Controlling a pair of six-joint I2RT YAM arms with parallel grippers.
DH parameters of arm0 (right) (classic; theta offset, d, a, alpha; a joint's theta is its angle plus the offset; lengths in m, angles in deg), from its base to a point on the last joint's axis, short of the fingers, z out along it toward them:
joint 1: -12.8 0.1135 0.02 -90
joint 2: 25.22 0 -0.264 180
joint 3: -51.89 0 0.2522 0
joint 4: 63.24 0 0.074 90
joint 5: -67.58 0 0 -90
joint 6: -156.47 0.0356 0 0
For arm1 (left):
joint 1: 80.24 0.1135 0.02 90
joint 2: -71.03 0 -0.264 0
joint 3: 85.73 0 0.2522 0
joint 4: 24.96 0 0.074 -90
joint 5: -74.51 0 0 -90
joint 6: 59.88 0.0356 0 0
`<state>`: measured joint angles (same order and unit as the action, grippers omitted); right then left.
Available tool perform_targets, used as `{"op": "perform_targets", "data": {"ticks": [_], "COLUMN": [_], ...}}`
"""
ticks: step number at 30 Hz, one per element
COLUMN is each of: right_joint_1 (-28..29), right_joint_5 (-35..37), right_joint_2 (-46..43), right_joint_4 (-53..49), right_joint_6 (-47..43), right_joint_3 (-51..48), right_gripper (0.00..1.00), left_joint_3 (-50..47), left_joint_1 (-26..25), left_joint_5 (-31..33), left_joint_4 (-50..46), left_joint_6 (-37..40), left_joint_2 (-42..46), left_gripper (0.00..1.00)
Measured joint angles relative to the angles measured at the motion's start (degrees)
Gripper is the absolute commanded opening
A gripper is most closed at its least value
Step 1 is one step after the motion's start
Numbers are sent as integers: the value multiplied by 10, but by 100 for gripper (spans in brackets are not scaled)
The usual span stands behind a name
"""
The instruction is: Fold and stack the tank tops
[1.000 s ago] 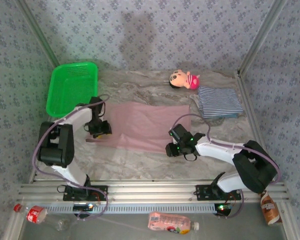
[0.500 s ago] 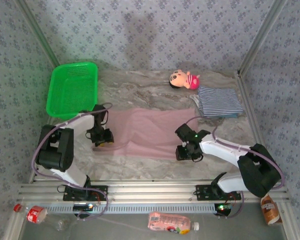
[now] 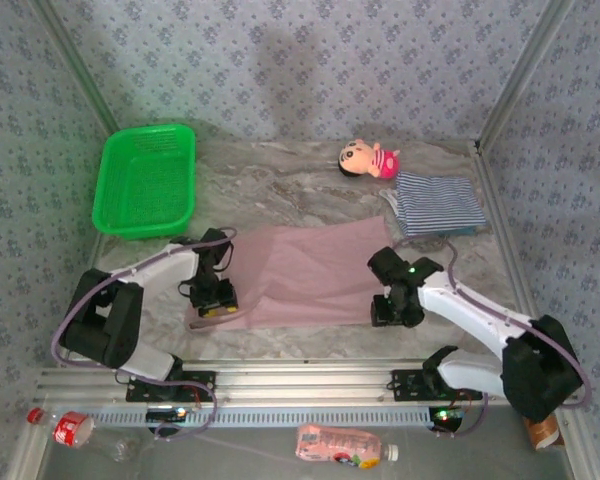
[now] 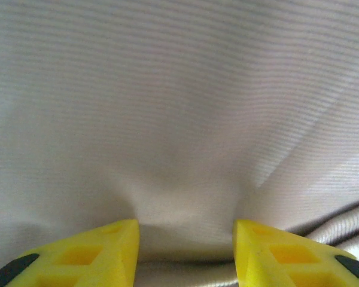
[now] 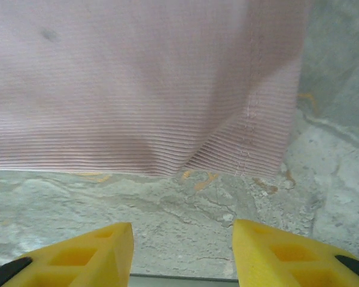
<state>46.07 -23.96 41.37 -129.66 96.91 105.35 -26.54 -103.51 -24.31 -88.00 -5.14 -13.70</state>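
Left tool (image 4: 185, 230) parted on the mauve-pink tank top (image 3: 300, 275), spread flat at lower centre of frame. Right tool (image 5: 182, 233) parted, empty, over bare counter (image 5: 239, 197) just off its hem. Soft, light, limp; probably best pinched at corners. Since a second ago, dragged lower and rightward.
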Motion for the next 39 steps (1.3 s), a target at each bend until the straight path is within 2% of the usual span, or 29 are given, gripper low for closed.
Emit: {"op": "perform_targets", "data": {"ticks": [4, 7, 13, 20, 27, 39], "right_joint_1": [-29, -59, -135, -193, -210, -216], "right_joint_5": [8, 5, -10, -41, -58, -62], "right_joint_2": [-6, 13, 129, 240, 323, 400], "right_joint_4": [32, 88, 198, 271, 291, 288], "right_joint_6": [-40, -76, -158, -219, -245, -271], "right_joint_3": [52, 74, 137, 207, 268, 334], "right_gripper": [57, 59, 62, 65, 65, 65], "left_joint_3": [77, 144, 287, 391, 464, 555], "left_joint_1": [4, 8, 11, 11, 11, 14], "left_joint_5": [30, 37, 30, -18, -54, -66], "left_joint_4": [-43, -36, 11, 75, 90, 57], "left_joint_6": [4, 17, 58, 92, 125, 184], "left_joint_2": [-9, -31, -146, -270, -357, -431], "left_gripper": [47, 47, 48, 49, 48, 48]}}
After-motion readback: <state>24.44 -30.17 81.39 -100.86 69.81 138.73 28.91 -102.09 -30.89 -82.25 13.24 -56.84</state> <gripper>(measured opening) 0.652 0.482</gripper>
